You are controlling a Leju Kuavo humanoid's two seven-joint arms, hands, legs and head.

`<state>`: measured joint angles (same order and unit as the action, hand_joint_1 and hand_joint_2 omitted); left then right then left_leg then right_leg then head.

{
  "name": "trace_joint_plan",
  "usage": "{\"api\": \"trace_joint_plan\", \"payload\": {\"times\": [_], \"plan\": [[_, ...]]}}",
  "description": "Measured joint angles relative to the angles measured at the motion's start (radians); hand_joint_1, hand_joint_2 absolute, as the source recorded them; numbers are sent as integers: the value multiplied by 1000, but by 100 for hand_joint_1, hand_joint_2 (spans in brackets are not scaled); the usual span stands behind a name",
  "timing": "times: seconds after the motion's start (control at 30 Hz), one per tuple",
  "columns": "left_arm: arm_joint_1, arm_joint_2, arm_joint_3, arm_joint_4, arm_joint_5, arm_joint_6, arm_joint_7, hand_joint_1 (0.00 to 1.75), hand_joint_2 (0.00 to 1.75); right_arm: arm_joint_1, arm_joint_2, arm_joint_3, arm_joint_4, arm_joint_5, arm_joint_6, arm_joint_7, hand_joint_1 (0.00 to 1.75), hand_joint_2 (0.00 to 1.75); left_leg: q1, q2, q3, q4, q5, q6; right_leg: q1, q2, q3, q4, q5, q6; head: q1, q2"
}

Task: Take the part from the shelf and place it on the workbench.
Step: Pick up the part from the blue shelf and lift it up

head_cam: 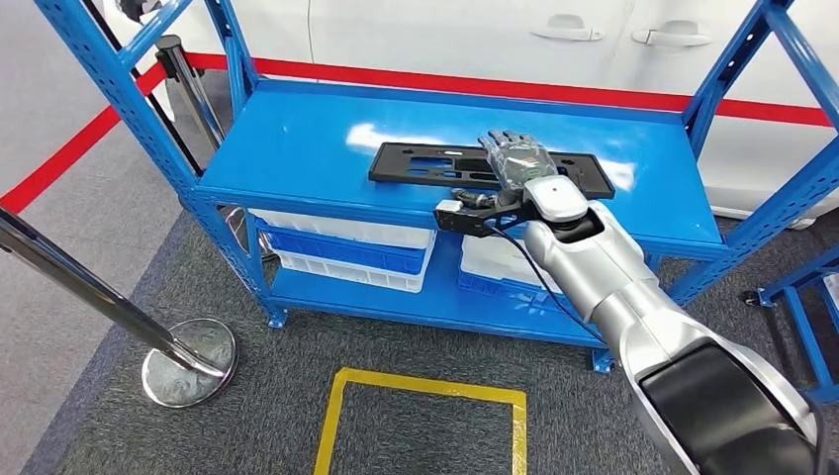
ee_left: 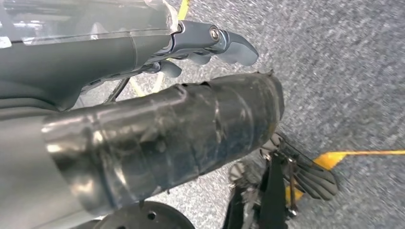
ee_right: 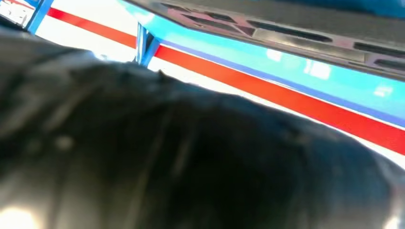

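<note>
Grey carpet runs under a blue shelf [head_cam: 297,158], with a red line and a white car door behind it at twelve o'clock. You see the part [head_cam: 425,163], a flat black slotted panel, lying lengthwise on the shelf's top deck, toward its front edge. Your right hand [head_cam: 516,158] rests palm-down over the part's right half, fingers laid forward across it; you cannot tell whether they grip it. White and blue bins [head_cam: 346,252] sit on the lower deck. A yellow floor square [head_cam: 425,391] lies at six o'clock, a chrome stanchion base [head_cam: 188,361] at eight. Your left hand [ee_left: 210,43] hangs over the carpet, fingers extended and slightly bent, holding nothing.
</note>
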<state>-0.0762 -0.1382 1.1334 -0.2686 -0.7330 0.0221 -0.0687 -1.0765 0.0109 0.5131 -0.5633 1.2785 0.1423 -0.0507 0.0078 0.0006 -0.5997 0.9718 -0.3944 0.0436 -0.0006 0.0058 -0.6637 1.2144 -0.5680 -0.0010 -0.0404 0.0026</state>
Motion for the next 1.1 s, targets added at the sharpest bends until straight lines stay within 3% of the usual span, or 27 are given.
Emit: {"api": "trace_joint_plan", "payload": {"times": [0.07,0.1,0.17,0.2,0.27,0.4,0.47,0.53,0.57,0.6,0.67,0.73,0.8,0.87,0.93,1.03,1.07,1.1], "plan": [[-1,0,3,0,-3,0,0,0,0,7,-1,0,4,-1,1,-2,0,0,4,-1,5,4,-10,-3,-12,-1,-57,73,-1,13,0,0],[-1,-1,4,0,-5,-1,0,0,0,10,-1,0,5,-2,1,-3,0,0,8,-2,8,10,-17,-7,-18,-2,-58,54,29,19,0,0],[0,-2,5,0,-9,-1,2,0,0,10,-1,0,6,-2,2,-5,0,0,16,-4,13,27,-36,-20,-28,-4,-19,-60,111,30,0,0],[0,-3,7,0,-10,-1,2,0,0,9,-1,0,7,-2,2,-6,0,0,17,-4,13,38,-46,-27,-29,-5,4,-115,138,32,1,0],[-1,-2,9,0,-11,-1,3,0,0,10,-1,1,10,-3,4,-7,0,0,16,-6,7,51,-56,-40,-24,-5,23,-156,140,23,2,0],[-2,-3,12,0,-13,-1,3,0,0,7,0,2,11,-3,5,-10,0,0,17,-6,1,71,-75,-59,-23,-2,31,-164,130,-9,2,0],[-1,-3,12,0,-14,-2,3,0,0,3,3,2,12,-4,5,-12,0,0,18,-5,-44,168,-121,-63,-22,-1,42,-169,127,-22,1,0],[-1,-3,13,0,-14,-2,2,0,0,3,5,2,14,-5,7,-14,0,0,18,-4,-124,308,-169,-65,-16,-1,48,-169,122,-30,1,0],[-1,-3,14,0,-14,-2,2,0,0,4,6,2,15,-6,8,-14,0,0,17,-4,-152,348,-173,-64,-13,-1,51,-169,119,-32,1,0],[-1,-3,14,0,-14,-2,1,0,0,5,6,2,16,-8,8,-15,0,0,17,-4,-162,351,-156,-61,-10,-1,55,-169,116,-33,1,0],[0,-2,16,0,-15,-3,1,0,0,5,7,2,17,-11,9,-16,0,0,14,-4,-124,245,-77,-49,-6,1,65,-169,109,-33,1,0],[1,-2,19,0,-16,-3,0,0,0,3,7,2,18,-14,9,-17,0,0,7,-4,-63,115,-23,-36,-2,2,74,-169,101,-29,1,0],[-1,-1,20,0,-16,-4,1,0,0,2,7,2,19,-16,9,-19,0,0,1,-4,-38,64,-21,-30,-1,1,76,-172,98,-21,2,0],[-4,-2,21,0,-16,-4,1,0,0,1,7,3,20,-18,9,-21,0,0,3,-4,-32,53,-20,-26,-2,0,79,-176,96,-11,2,0],[-3,-3,22,0,-16,-4,2,0,0,-1,7,4,20,-19,10,-22,0,0,8,-3,-20,38,-17,-17,-3,-1,69,-149,75,-2,2,0],[-1,-4,26,0,-16,-4,3,0,0,1,3,5,23,-20,12,-22,0,0,9,-1,-10,32,-20,-6,-6,0,-17,18,2,7,3,0],[-2,-4,28,0,-16,-4,3,0,0,5,1,6,25,-21,13,-23,0,0,9,-2,-9,33,-23,-5,-8,-1,-48,69,-10,9,3,0],[-2,-4,29,0,-16,-4,3,0,0,8,1,7,27,-21,15,-23,0,0,8,-3,-7,35,-26,-5,-9,-1,-65,88,-4,11,3,0]]}}
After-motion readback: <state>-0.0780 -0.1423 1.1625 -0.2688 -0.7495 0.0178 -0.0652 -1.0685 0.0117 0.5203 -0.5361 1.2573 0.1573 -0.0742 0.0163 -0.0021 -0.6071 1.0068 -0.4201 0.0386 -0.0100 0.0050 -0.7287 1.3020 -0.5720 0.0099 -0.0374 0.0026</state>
